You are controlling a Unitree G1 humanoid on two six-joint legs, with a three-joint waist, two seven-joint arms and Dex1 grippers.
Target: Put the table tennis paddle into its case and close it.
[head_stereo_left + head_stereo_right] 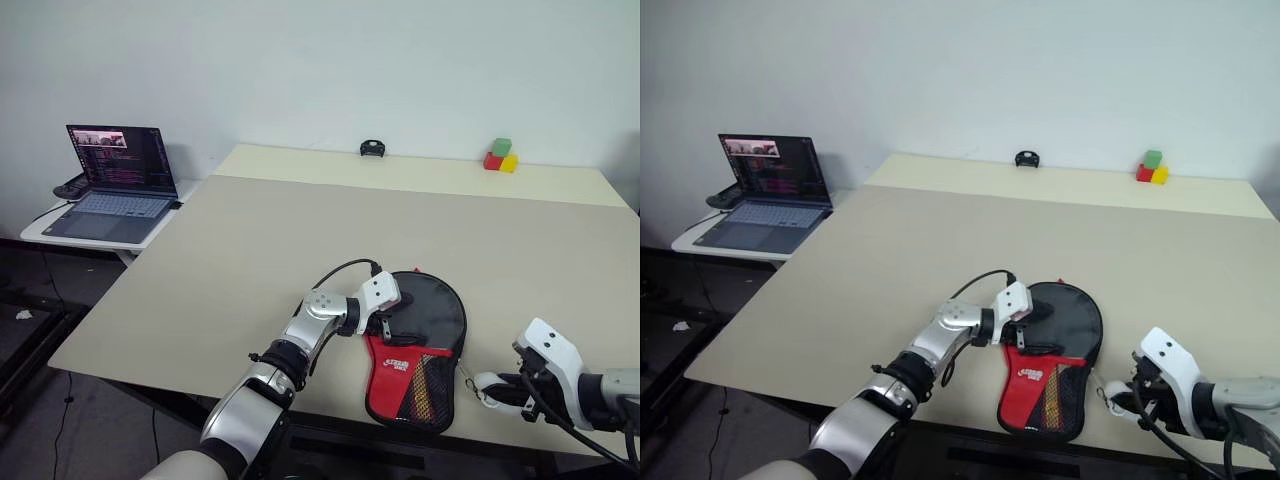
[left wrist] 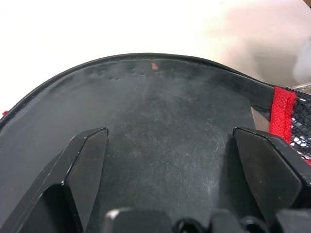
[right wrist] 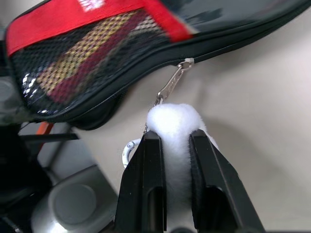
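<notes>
My left gripper (image 1: 386,322), jaws spread wide, bears flat on the case (image 1: 425,345) w/ both fingers to pin it to the bench (image 1: 300,230). My right gripper (image 3: 172,145) pinches the white pompom (image 3: 174,121) beside the case's red end, prob. to run the zip shut. Paddle handle shows thru mesh (image 3: 77,63), so it's inside.

Your left arm reaches forward and bends in toward the middle, its left gripper (image 1: 385,322) pointing to your right and slightly down with the fingers (image 2: 85,165) spread wide. Your right arm sits low at the near right, right gripper (image 3: 174,141) angled down and leftward, its fingers (image 3: 146,174) pinched close together on white fluff.
</notes>
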